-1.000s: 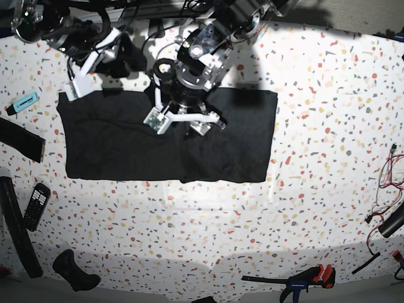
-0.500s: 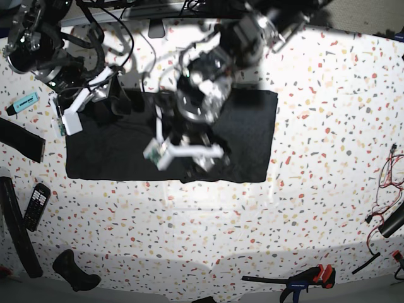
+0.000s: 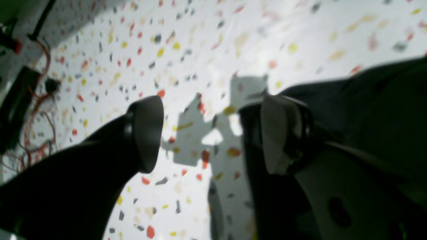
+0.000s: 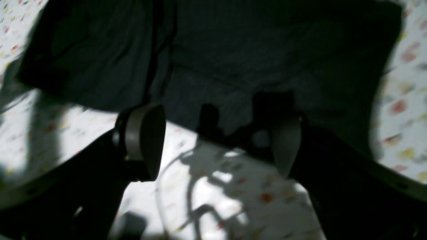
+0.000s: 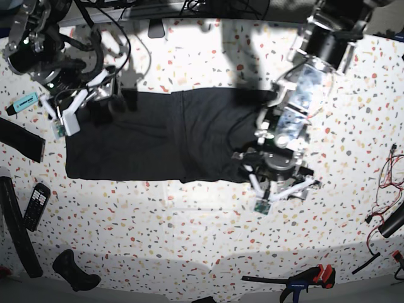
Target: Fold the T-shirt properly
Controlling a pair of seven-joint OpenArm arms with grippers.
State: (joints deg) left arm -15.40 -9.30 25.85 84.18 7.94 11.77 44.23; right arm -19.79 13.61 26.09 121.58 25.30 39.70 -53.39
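1. your t-shirt (image 5: 164,136) lies flat, folded, mid surface (image 5: 189,221).
2. left gripper (image 5: 278,189) at its right edge, jaws wide, empty.
3. right gripper (image 5: 76,107) at its left end, jaws wide, empty.

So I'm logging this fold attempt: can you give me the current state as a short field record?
T-shirt: dark, folded into a flat rectangle on the speckled table
left hand: open, empty, at the shirt's lower corner
right hand: open, empty, over the opposite upper corner
remote: beside the shirt, untouched
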